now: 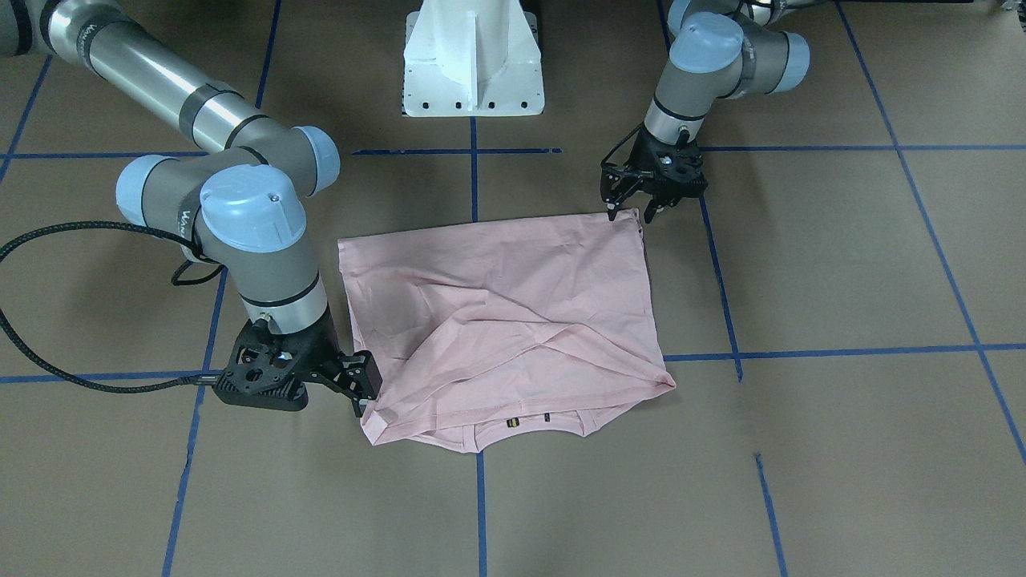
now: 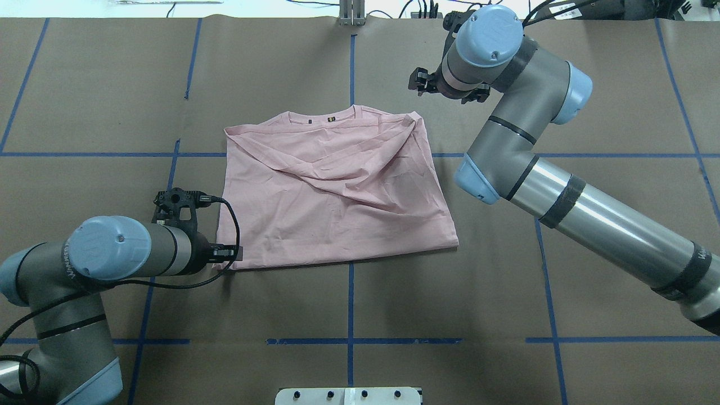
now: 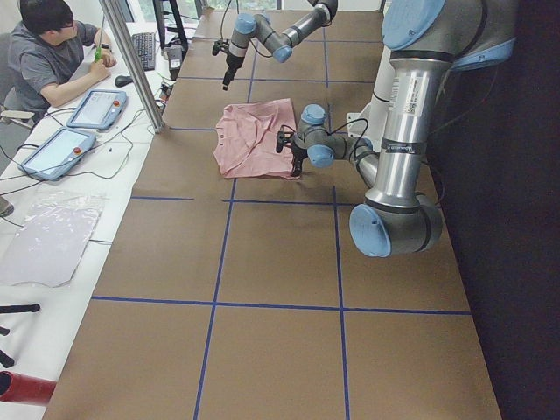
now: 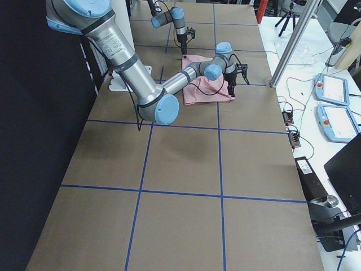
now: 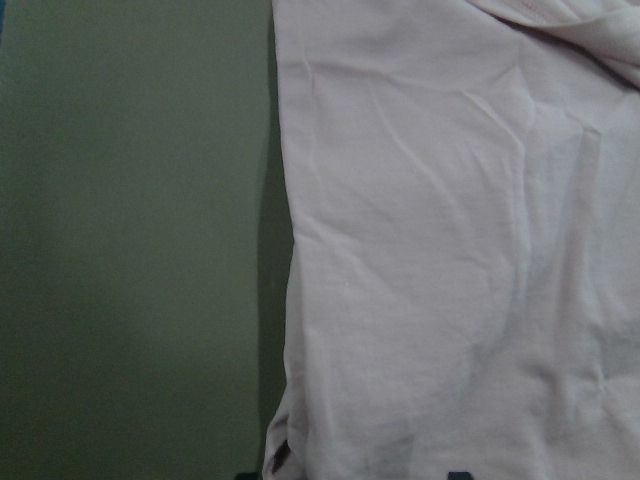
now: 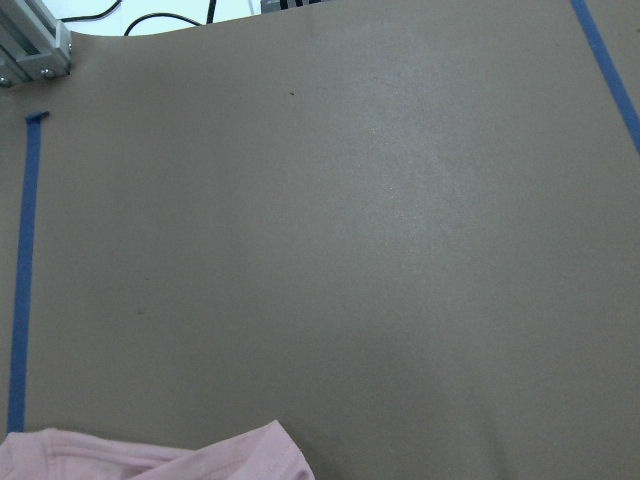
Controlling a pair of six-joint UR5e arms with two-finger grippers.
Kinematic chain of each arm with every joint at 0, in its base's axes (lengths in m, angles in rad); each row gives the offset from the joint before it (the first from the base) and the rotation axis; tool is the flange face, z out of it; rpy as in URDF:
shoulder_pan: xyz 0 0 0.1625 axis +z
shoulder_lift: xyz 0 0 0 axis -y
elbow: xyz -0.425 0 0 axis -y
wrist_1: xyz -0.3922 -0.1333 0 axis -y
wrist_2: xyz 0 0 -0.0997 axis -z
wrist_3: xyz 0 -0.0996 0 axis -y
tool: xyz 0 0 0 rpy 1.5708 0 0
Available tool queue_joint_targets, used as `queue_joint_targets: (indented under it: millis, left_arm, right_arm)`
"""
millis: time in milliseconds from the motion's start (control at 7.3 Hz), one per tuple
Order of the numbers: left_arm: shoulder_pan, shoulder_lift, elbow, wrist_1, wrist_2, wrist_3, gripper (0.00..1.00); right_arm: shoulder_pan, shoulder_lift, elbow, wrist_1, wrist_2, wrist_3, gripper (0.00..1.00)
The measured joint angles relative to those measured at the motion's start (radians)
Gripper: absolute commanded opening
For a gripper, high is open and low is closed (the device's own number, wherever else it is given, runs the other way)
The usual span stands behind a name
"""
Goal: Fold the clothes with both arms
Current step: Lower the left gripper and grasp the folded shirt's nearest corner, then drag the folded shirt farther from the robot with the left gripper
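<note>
Since the pale pink T-shirt [image 1: 513, 320], flat on the table [image 1: 801, 481], should handle light and limp, you pinch its corners: left gripper [image 1: 630, 215] gapes empty over the hem corner; right gripper [image 1: 365, 398], by the shoulder, wide open.

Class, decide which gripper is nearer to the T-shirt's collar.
Right. The right gripper sits beside a corner of the T-shirt on its collar edge; the left gripper is at the diagonally opposite hem corner.
</note>
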Motion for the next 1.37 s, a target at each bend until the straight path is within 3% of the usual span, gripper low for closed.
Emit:
queue_joint_targets:
  millis: [137,411,959,1370]
  left_arm:
    - [0.009,0.000,0.003,0.001,0.000,0.000,0.38]
    - [0.016,0.000,0.005,0.002,0.000,0.000,0.00]
    - [0.010,0.008,-0.003,0.002,0.001,0.033,0.00]
    - [-0.145,0.021,0.034,0.000,-0.003,0.325,0.00]
  right_arm:
    - [0.000,-0.002,0.000,0.000,0.000,-0.001,1.00]
    - [-0.001,-0.005,0.000,0.001,0.001,-0.001,1.00]
    - [-0.001,-0.007,-0.001,0.003,0.001,-0.001,1.00]
    - [-0.002,-0.008,-0.002,0.005,0.001,-0.001,1.00]
